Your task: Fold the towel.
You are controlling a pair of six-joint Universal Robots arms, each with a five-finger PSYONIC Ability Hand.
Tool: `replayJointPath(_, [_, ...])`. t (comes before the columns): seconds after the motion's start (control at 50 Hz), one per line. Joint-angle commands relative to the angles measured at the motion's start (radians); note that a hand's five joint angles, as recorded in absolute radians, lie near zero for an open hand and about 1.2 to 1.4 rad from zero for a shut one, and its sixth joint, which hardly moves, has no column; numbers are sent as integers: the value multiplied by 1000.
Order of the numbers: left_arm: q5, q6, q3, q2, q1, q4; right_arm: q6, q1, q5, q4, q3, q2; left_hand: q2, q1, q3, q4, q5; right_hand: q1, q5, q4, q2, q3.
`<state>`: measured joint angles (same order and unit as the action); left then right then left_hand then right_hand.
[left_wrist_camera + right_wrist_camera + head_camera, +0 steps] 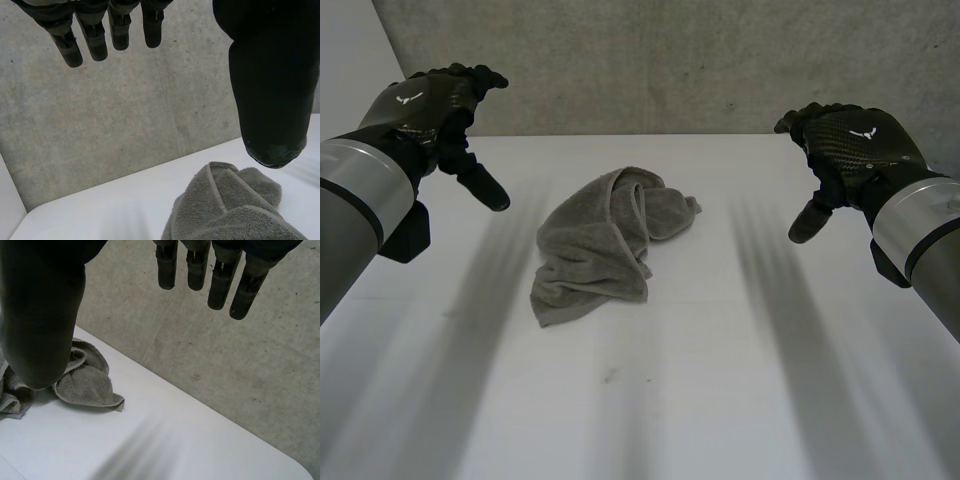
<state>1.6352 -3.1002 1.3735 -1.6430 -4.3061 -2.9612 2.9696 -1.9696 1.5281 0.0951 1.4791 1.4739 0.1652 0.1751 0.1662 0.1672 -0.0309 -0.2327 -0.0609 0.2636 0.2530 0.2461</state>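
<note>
The left hand hovered above the white table at about ten o'clock from the grey towel, its fingers spread and relaxed, thumb apart, gripping nothing. The towel lay crumpled in a loose heap near the table's middle, well apart from both hands, with a flat flap toward seven o'clock and a rolled fold bunched at one o'clock. The right hand hung at about two o'clock from the towel, likewise spread and empty. A concrete wall stood beyond at twelve o'clock.
</note>
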Motion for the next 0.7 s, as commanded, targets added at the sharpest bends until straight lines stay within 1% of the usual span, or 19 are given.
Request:
replayJointPath(0.02, [0, 0, 6, -15, -6, -19, -1, 2, 0, 0, 0, 0, 10, 0, 9, 8, 30, 58, 61, -89, -79, -72])
replayJointPath(0.14, [0, -6, 25, -60, -6, -90, 11, 3, 0, -6, 0, -7, 28, 18, 27, 26, 13, 58, 61, -89, -79, -72])
replayJointPath(0.28, [-9, -9, 27, -159, -20, -154, 14, 0, -5, 0, -19, -79, 60, 50, 59, 58, -20, 58, 61, -89, -79, -72])
replayJointPath(0.32, [-52, -11, 25, -224, -21, -183, 14, 1, -15, 0, -19, -87, 66, 56, 65, 64, -26, 58, 61, -89, -79, -72])
replayJointPath(0.34, [-52, -11, 25, -224, -21, -183, 12, 5, -31, 0, -19, -99, 66, 56, 65, 64, -26, 58, 61, -89, -79, -72])
replayJointPath(0.38, [-106, -11, 25, -291, -26, -225, 12, 8, -46, 0, -19, -112, 66, 56, 65, 64, -26, 58, 61, -89, -79, -72])
replayJointPath(0.4, [-106, -11, 25, -291, -26, -225, 12, 8, -46, 0, -19, -112, 66, 56, 65, 64, -26, 58, 61, -89, -79, -72])
replayJointPath(0.42, [-129, -11, 25, -326, -32, -249, 12, 8, -58, -2, -17, -121, 66, 56, 65, 64, -26, 58, 61, -89, -79, -72])
replayJointPath(0.44, [-129, -11, 25, -327, -32, -249, 11, 8, -68, -2, -16, -127, 66, 56, 65, 64, -26, 58, 61, -89, -79, -72])
replayJointPath(0.46, [-146, -11, 22, -363, -43, -277, 11, 8, -68, -2, -16, -127, 66, 56, 65, 64, -26, 58, 61, -89, -79, -72])
replayJointPath(0.52, [-160, -11, 18, -402, -53, -308, 6, 8, -74, -3, -13, -138, 69, 59, 68, 67, -29, 58, 61, -89, -79, -72])
replayJointPath(0.56, [-172, -12, 6, -483, -61, -370, 6, 5, -75, 0, -13, -146, 107, 97, 106, 105, -67, 58, 61, -89, -79, -72])
replayJointPath(0.66, [-173, -12, -5, -553, -63, -415, 6, 2, -77, 0, -14, -156, 110, 100, 109, 108, -70, 58, 61, -89, -79, -72])
replayJointPath(0.7, [-173, -12, -10, -593, -63, -429, 6, 2, -83, 0, -14, -164, 189, 179, 188, 187, -148, 58, 61, -89, -79, -72])
